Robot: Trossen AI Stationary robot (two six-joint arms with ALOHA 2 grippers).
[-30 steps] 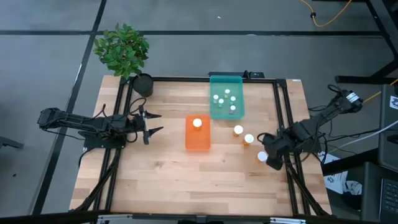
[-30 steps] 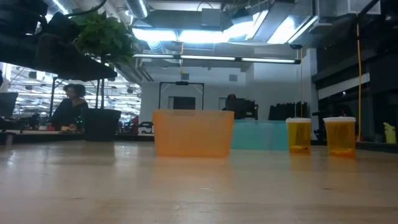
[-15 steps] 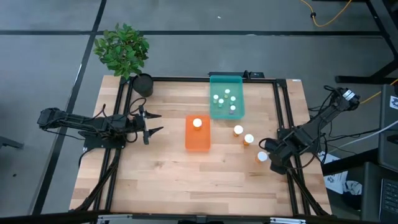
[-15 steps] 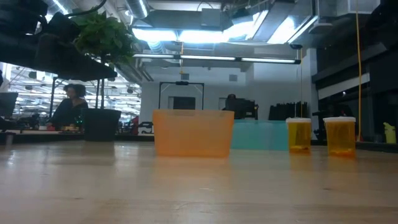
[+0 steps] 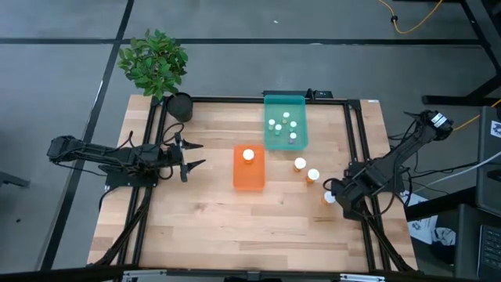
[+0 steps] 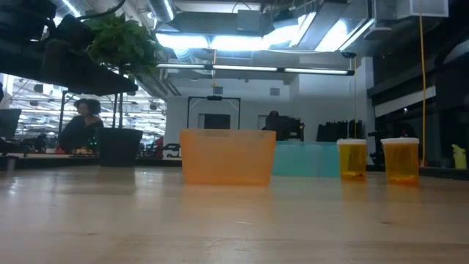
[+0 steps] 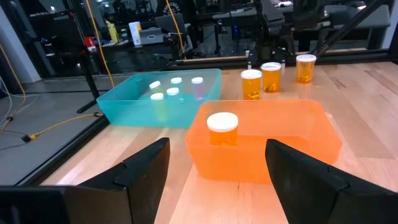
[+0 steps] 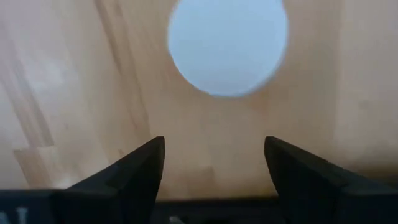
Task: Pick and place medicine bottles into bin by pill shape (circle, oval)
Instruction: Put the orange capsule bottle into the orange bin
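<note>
— Over by the tabletop's (image 5: pixel 235 219) right edge, the right gripper (image 5: pixel 338 200) hangs above a white-capped bottle (image 5: pixel 330 197), fingers spread, nothing pinched. Its wrist view shows only that cap (image 8: pixel 227 45).

— From table height that bottle is out of frame; two amber bottles (image 6: pixel 352 160) stand beside the orange bin (image 6: pixel 227 156).

— From above, five caps sit in the teal bin (image 5: pixel 285 121), one in the orange. The left gripper (image 5: pixel 190 154) waits at the left, fingers apart.

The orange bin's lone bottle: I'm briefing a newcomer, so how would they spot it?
Find the orange bin at the table's middle, beside the teal bin. The white-capped bottle stands alone inside it; the teal bin holds several, and three more stand on bare wood.
</note>
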